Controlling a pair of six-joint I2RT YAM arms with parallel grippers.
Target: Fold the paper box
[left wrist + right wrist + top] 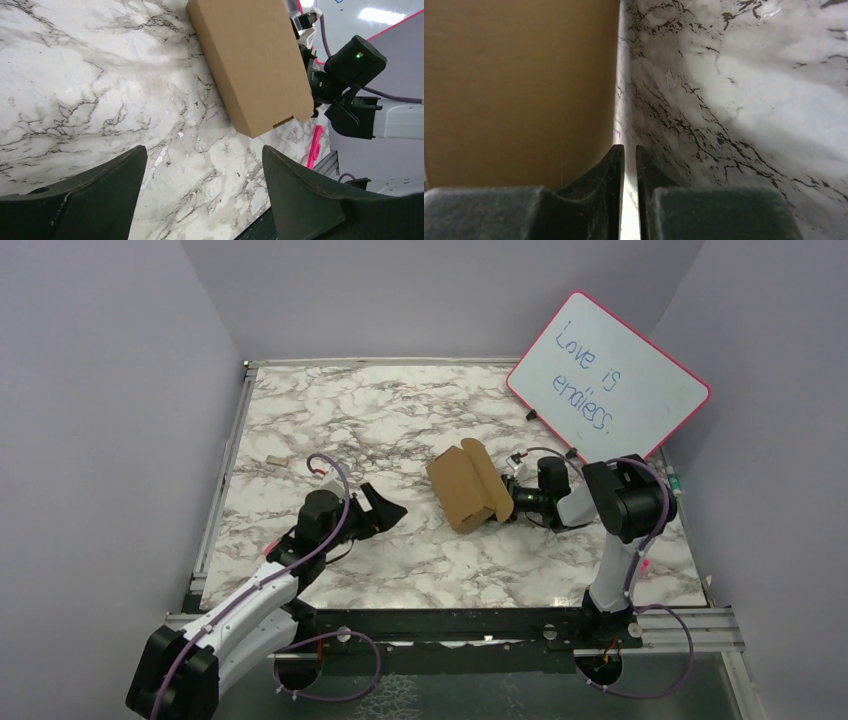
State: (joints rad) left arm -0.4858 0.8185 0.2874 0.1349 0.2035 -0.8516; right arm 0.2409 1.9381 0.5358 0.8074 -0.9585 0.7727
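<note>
The paper box (467, 485) is a plain brown oblong box lying mid-table, one flap standing up along its right long side. In the left wrist view the paper box (255, 65) lies ahead of my left gripper (202, 150), which stands wide open over bare marble with nothing between its fingers. In the top view my left gripper (385, 510) is a little left of the box and apart from it. My right gripper (510, 502) sits low against the box's right side. In the right wrist view my right gripper (629, 147) has its fingers almost together, only table showing in the thin gap, with the box wall (519, 90) just left of them.
A pink-rimmed whiteboard (610, 375) with blue writing leans at the back right. A tiny tan scrap (271, 458) lies at the left of the marble table (400, 410). A pink strip (316, 145) lies near the table's right edge. Grey walls enclose three sides.
</note>
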